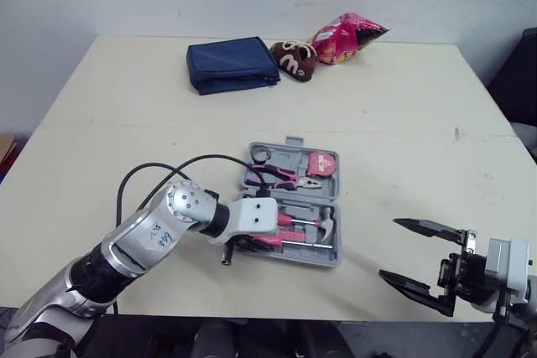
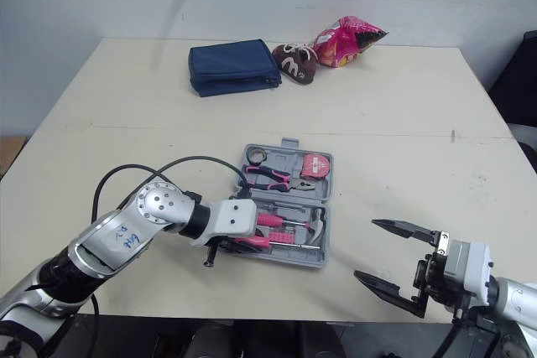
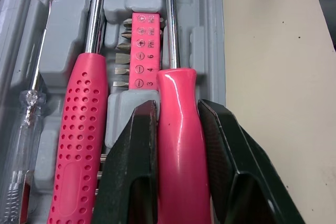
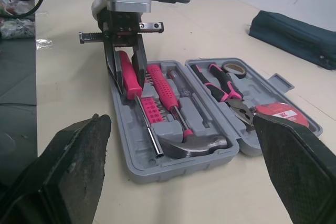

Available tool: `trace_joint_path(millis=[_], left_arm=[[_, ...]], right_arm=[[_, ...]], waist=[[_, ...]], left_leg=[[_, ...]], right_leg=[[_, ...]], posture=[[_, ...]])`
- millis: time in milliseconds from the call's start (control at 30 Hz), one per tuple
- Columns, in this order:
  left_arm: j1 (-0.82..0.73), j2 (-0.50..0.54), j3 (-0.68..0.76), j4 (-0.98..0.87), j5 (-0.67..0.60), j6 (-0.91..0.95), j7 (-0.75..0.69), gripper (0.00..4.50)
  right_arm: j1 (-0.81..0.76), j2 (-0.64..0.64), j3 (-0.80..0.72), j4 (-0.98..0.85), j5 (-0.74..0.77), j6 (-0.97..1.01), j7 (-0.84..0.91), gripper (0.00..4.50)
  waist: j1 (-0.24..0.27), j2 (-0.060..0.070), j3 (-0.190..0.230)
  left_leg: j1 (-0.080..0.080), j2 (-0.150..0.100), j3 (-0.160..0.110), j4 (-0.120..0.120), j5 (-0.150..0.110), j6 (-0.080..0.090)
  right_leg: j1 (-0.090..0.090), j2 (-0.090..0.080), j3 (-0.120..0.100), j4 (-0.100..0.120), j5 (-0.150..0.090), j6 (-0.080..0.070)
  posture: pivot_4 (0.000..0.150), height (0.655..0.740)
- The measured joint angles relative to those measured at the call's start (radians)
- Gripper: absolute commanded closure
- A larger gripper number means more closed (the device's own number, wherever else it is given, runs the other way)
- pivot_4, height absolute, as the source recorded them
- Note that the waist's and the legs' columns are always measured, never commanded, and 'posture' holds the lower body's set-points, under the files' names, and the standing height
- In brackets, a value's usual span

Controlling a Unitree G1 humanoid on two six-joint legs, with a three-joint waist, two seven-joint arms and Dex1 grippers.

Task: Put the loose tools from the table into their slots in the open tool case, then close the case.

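The grey tool case (image 1: 334, 257) lies open near the table's front edge. My left gripper (image 1: 252, 243) reaches into its front half, shut on the pink handle of a screwdriver (image 3: 177, 150). The screwdriver's shaft (image 4: 149, 129) runs along the case's outermost row, beside the pink bit holder (image 3: 144, 51). A pink-handled hammer (image 4: 165, 90) lies in the adjacent slot, and a clear tester screwdriver (image 3: 23, 129) beyond it. Pliers (image 1: 281, 176), a roll of tape (image 1: 260, 154) and a tape measure (image 1: 320, 163) sit in the rear half. My right gripper (image 1: 388, 248) hovers open to the case's right, holding nothing.
At the table's far side lie a dark blue pouch (image 1: 232, 64), a brown plush item (image 1: 294, 59) and a pink snack bag (image 1: 348, 38). A black cable (image 1: 168, 169) loops over my left arm. Bare tabletop (image 1: 403, 148) surrounds the case.
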Motion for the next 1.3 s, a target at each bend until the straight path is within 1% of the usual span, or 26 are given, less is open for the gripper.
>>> trace_joint_path(millis=[33, 100, 133, 167, 200, 233, 267, 367, 433, 533, 633, 667, 700, 833, 933, 1100, 1300], left_arm=[[0.000, 0.000, 0.000, 0.000, 0.001, -0.001, -0.003, 3.94], [0.001, -0.004, 0.003, 0.001, -0.001, -0.002, -0.006, 2.89], [0.007, -0.022, 0.013, 0.007, -0.004, -0.007, -0.003, 2.57], [0.010, -0.039, 0.016, 0.013, -0.007, -0.019, -0.002, 2.15], [0.017, -0.051, 0.018, 0.016, -0.014, -0.040, -0.004, 1.63], [0.024, -0.061, 0.020, 0.018, -0.018, -0.059, -0.005, 1.27], [0.032, -0.072, 0.028, 0.019, -0.026, -0.079, -0.007, 0.81], [0.064, -0.109, 0.116, 0.048, -0.104, -0.175, -0.042, 0.81], [0.085, -0.112, 0.186, 0.084, -0.152, -0.251, -0.084, 0.81], [0.116, -0.111, 0.263, 0.159, -0.189, -0.370, -0.139, 0.81], [0.136, -0.116, 0.303, 0.234, -0.205, -0.445, -0.170, 1.63], [0.146, -0.112, 0.305, 0.261, -0.200, -0.487, -0.189, 2.05], [0.156, -0.112, 0.305, 0.280, -0.191, -0.516, -0.197, 2.56], [0.172, -0.125, 0.273, 0.348, -0.125, -0.608, -0.201, 4.44], [0.195, -0.146, 0.240, 0.388, -0.073, -0.644, -0.184, 4.48], [0.200, -0.183, 0.223, 0.401, -0.064, -0.659, -0.178, 4.48], [0.197, -0.177, 0.207, 0.398, -0.045, -0.668, -0.174, 4.48]], right_arm=[[-0.002, 0.000, 0.000, -0.004, 0.000, 0.006, -0.005, 0.00], [-0.004, 0.000, 0.000, -0.007, 0.000, 0.009, -0.011, 0.00], [-0.006, 0.000, 0.001, -0.007, 0.000, 0.010, -0.013, 0.00], [-0.008, 0.000, 0.001, -0.007, 0.000, 0.010, -0.013, 0.00], [-0.014, -0.001, 0.001, -0.007, 0.000, 0.011, -0.013, 0.00], [-0.018, -0.001, 0.001, -0.007, 0.000, 0.011, -0.013, 0.00], [-0.020, -0.001, 0.001, -0.007, 0.000, 0.011, -0.013, 0.00], [-0.025, -0.001, 0.002, -0.005, 0.000, 0.010, -0.011, 0.00], [-0.033, -0.001, 0.002, 0.000, 0.001, 0.009, -0.010, 0.00], [-0.046, -0.001, 0.002, 0.017, 0.001, 0.006, -0.001, 0.00], [-0.060, 0.000, 0.002, 0.045, 0.000, 0.000, 0.015, 0.00], [-0.064, 0.000, 0.002, 0.055, 0.000, -0.007, 0.020, 0.00], [-0.065, 0.001, 0.002, 0.060, 0.000, -0.013, 0.024, 0.00], [-0.071, 0.010, 0.002, 0.089, -0.007, -0.029, 0.035, 0.00], [-0.073, 0.014, 0.005, 0.088, -0.013, -0.031, 0.031, 0.00], [-0.074, 0.014, 0.006, 0.081, -0.022, -0.027, 0.008, 0.00], [-0.074, 0.014, 0.006, 0.039, -0.030, -0.003, -0.028, 0.00]], waist=[[0.000, 0.000, 0.000], [0.000, 0.000, 0.000], [0.000, 0.000, 0.000], [0.000, 0.000, 0.000], [0.000, 0.000, 0.000], [0.000, 0.000, 0.000], [0.000, 0.000, 0.000], [-0.002, 0.000, 0.000], [-0.003, 0.000, 0.000], [-0.002, 0.000, 0.000], [-0.001, 0.000, 0.000], [-0.001, 0.000, 0.000], [-0.001, 0.000, 0.000], [0.000, 0.000, 0.000], [-0.001, 0.001, 0.000], [-0.001, 0.001, 0.000], [-0.001, 0.001, 0.000]], left_leg=[[0.000, 0.000, 0.000, 0.000, 0.000, 0.000], [0.000, 0.000, 0.000, 0.000, 0.000, 0.000], [0.000, 0.000, 0.000, 0.000, 0.000, 0.000], [0.000, 0.000, 0.000, 0.000, 0.000, 0.000], [0.000, 0.000, 0.000, 0.000, 0.000, 0.000], [0.000, 0.000, 0.000, 0.000, 0.000, 0.000], [0.000, 0.000, 0.000, 0.000, 0.000, 0.000], [0.000, 0.001, 0.000, 0.000, 0.000, 0.000], [0.000, 0.001, 0.000, 0.000, 0.000, 0.000], [0.000, 0.000, 0.000, 0.000, 0.000, 0.000], [0.000, 0.000, 0.000, 0.000, 0.000, 0.000], [0.000, 0.000, 0.000, 0.000, 0.000, 0.000], [0.000, 0.000, 0.000, 0.000, 0.000, 0.000], [0.000, 0.000, 0.000, 0.000, 0.000, 0.000], [0.000, 0.000, 0.000, 0.000, 0.000, 0.000], [0.000, 0.000, 0.000, 0.000, 0.000, 0.000], [0.001, 0.000, 0.000, -0.001, 0.000, 0.000]], right_leg=[[0.000, 0.000, 0.000, 0.000, 0.000, 0.000], [0.000, 0.000, 0.000, 0.000, 0.000, 0.000], [0.000, 0.000, 0.000, 0.000, 0.000, 0.000], [0.000, 0.000, 0.000, 0.000, 0.000, 0.000], [0.000, 0.000, 0.000, 0.000, 0.000, 0.000], [0.000, 0.000, 0.000, 0.000, 0.000, 0.000], [0.000, 0.000, 0.000, 0.000, 0.000, 0.000], [0.000, 0.000, 0.000, 0.000, 0.000, 0.000], [0.000, 0.001, 0.000, 0.000, 0.000, 0.000], [0.000, 0.000, 0.000, 0.000, 0.000, 0.000], [0.000, 0.000, -0.001, 0.000, 0.000, 0.000], [0.000, 0.000, -0.001, 0.000, 0.000, 0.000], [0.000, 0.000, -0.001, 0.000, 0.000, 0.000], [0.000, 0.000, -0.001, 0.000, 0.000, 0.000], [0.000, 0.000, 0.000, 0.000, 0.000, 0.000], [0.000, 0.000, 0.000, 0.000, 0.000, 0.000], [0.001, 0.000, 0.000, 0.000, 0.000, 0.000]], posture=[[0.150, 0.7400], [0.150, 0.7400], [0.150, 0.7400], [0.150, 0.7400], [0.150, 0.7400], [0.150, 0.7400], [0.150, 0.7400], [0.150, 0.7400], [0.150, 0.7400], [0.150, 0.7400], [0.150, 0.7400], [0.150, 0.7400], [0.150, 0.7400], [0.150, 0.7400], [0.150, 0.7400], [0.150, 0.7400], [0.150, 0.7400]])
